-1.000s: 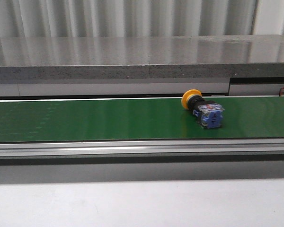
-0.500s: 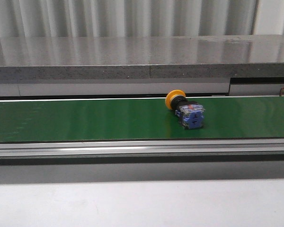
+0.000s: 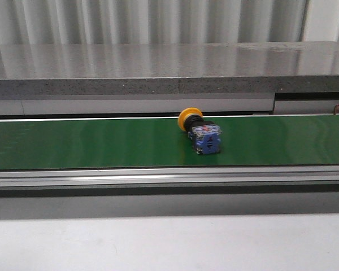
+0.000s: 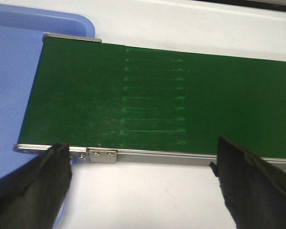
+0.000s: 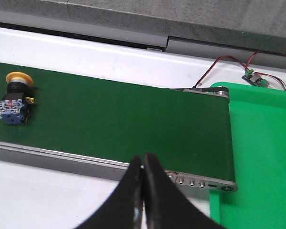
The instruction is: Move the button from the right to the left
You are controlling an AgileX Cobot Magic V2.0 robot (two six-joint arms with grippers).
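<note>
Right gripper [image 5: 143, 174]: fingers pressed together, nothing held; it is poised over the near rail at the belt's right end, beside the green tray [image 5: 262, 152].
Left gripper [image 4: 143, 176]: fingers spread wide, nothing between them; it is hung over the belt's left end, next to the blue tray [image 4: 12, 86].
Button [image 3: 199, 132]: laid on its side on the belt [image 3: 73, 141], yellow cap toward the far edge, well to the left of the right gripper and not yet seen under the left one.
Change: over the last second the button has been carried steadily leftward by the belt, untouched.
Meaning: the transfer is probably under way; a catch by the left gripper is likely needed.
</note>
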